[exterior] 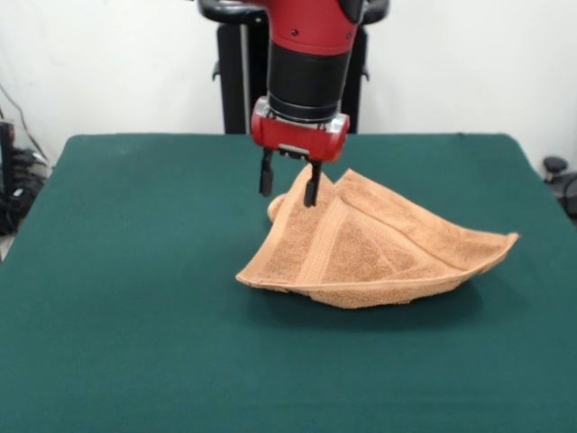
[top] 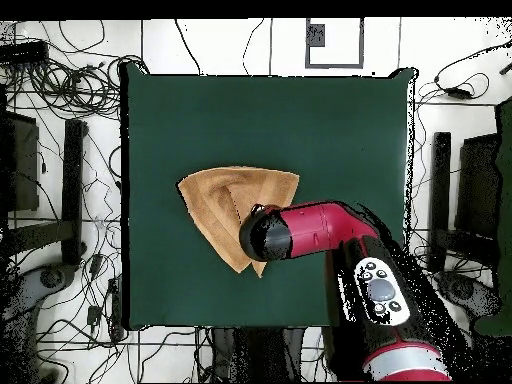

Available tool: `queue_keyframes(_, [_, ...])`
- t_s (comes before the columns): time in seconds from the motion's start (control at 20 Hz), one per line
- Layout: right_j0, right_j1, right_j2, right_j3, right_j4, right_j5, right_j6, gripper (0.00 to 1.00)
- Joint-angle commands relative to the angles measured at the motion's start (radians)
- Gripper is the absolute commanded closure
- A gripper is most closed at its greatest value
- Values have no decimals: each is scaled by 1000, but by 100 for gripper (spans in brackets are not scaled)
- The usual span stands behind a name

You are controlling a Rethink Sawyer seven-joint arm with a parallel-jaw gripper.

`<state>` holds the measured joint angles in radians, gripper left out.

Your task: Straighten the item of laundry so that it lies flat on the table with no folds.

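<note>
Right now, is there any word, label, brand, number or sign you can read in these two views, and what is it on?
None can be read.
The towel shows woven bands but no visible tag or print.
The buttons on the arm in the overhead view are too small to read.
The claw and table carry no markings.

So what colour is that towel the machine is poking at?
Light orange-tan, the towel has woven border bands; the front view shows it best.
</note>
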<state>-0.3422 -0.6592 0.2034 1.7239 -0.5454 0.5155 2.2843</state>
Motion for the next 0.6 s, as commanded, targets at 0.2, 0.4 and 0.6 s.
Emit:
queue_keyframes(0.2, [47, 71, 44, 76, -29, -65, -1, 0])
queue_keyframes(0.4, [49, 75, 39, 77, -29, -72, 3, 0])
queue_keyframes(0.6, [48, 73, 40, 81, -25, -70, 2, 0])
